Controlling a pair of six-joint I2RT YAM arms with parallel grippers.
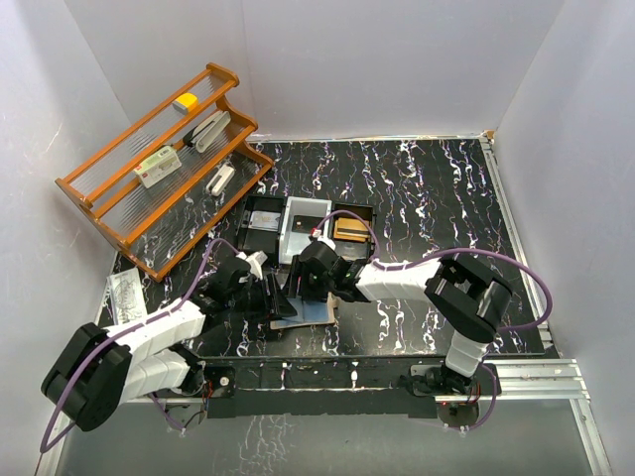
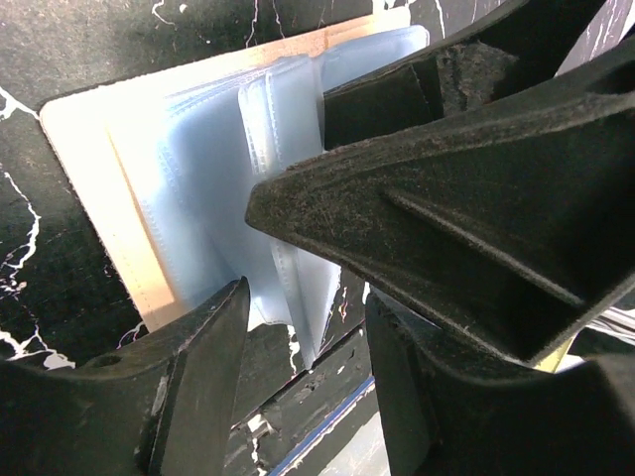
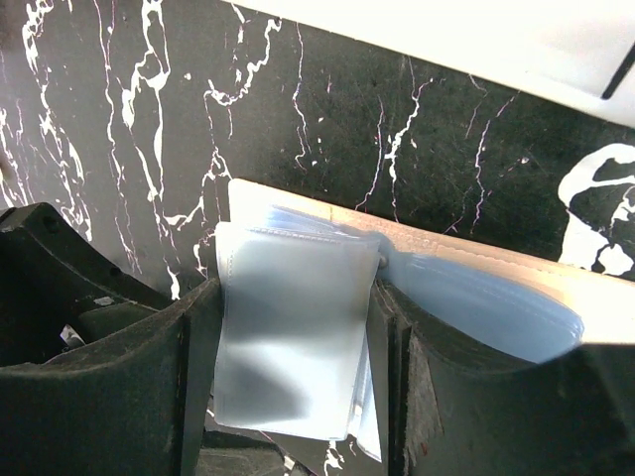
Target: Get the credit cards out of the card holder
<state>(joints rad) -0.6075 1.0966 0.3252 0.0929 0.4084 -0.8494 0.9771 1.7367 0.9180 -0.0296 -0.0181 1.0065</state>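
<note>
The card holder [image 1: 316, 315] lies open near the table's front edge, beige with clear plastic sleeves [image 3: 288, 327]. Both grippers meet over it. My right gripper [image 3: 293, 372] has a finger at each side edge of a raised stack of sleeves and is shut on them. My left gripper [image 2: 308, 382] is open, and only a corner of a sleeve [image 2: 298, 317] pokes between its fingers. In the left wrist view the card holder [image 2: 89, 169] shows beige, with the right gripper's black body to the right. I make out no card inside the sleeves. An orange-brown credit card [image 1: 348, 229] lies in the tray's right compartment.
A black-and-grey three-compartment tray [image 1: 263, 213] stands just behind the grippers. A wooden rack [image 1: 109, 213] with small items sits at the back left. A clear bag [image 1: 127, 293] lies at the left edge. The table's front edge [image 1: 327, 357] runs close below the card holder.
</note>
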